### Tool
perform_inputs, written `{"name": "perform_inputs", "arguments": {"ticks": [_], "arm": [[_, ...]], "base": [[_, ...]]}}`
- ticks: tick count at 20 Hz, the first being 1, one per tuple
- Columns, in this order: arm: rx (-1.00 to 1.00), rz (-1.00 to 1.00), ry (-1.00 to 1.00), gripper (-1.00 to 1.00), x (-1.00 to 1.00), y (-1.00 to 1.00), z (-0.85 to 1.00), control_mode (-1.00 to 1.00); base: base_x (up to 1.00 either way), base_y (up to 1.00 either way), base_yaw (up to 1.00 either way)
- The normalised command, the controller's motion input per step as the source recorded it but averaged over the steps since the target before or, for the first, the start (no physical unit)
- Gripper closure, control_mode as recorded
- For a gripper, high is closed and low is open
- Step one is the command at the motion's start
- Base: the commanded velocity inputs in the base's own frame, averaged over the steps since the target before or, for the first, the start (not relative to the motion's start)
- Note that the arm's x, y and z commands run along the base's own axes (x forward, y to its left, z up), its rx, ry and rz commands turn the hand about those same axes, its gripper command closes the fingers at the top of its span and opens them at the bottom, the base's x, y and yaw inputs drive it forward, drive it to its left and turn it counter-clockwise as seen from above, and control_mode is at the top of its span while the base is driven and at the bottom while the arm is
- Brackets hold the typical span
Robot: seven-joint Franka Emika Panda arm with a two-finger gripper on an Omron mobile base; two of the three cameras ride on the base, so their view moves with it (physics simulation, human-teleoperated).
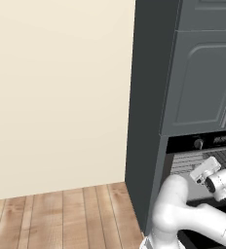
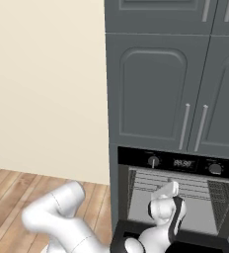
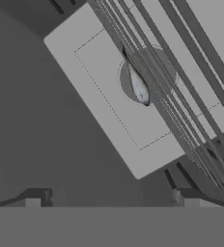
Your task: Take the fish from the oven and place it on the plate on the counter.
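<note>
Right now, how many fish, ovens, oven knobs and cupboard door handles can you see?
Fish: 1
Oven: 1
Oven knobs: 2
Cupboard door handles: 4
Total: 8

Cream wall (image 1: 56,92), plank floor (image 1: 61,219), tall dark grey cabinets (image 2: 156,84).

Inside the open oven (image 2: 173,197) there's a wire rack (image 3: 181,101) running across the pale grey cavity, and the fish (image 3: 138,86) is lying right by its wires, slim and pale, over a round grey patch.
</note>
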Motion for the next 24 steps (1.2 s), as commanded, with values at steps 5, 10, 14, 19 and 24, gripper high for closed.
{"name": "perform_inputs", "arguments": {"ticks": [5, 10, 14, 19, 24], "arm": [[0.00, 0.00, 0.00, -1.00, -0.59, -0.42, -0.75, -1.00], [0.00, 0.00, -0.05, -1.00, -0.23, -0.28, -0.96, -1.00], [0.00, 0.00, -0.11, -1.00, 0.19, -0.09, -0.89, -1.00], [0.00, 0.00, -0.12, -1.00, 0.48, -0.05, -0.95, -1.00], [0.00, 0.00, -0.14, -1.00, 0.38, -0.09, -1.00, -1.00]], "base": [[0.00, 0.00, 0.00], [0.00, 0.00, 0.00], [0.00, 0.00, 0.00], [0.00, 0.00, 0.00], [0.00, 0.00, 0.00]]}}
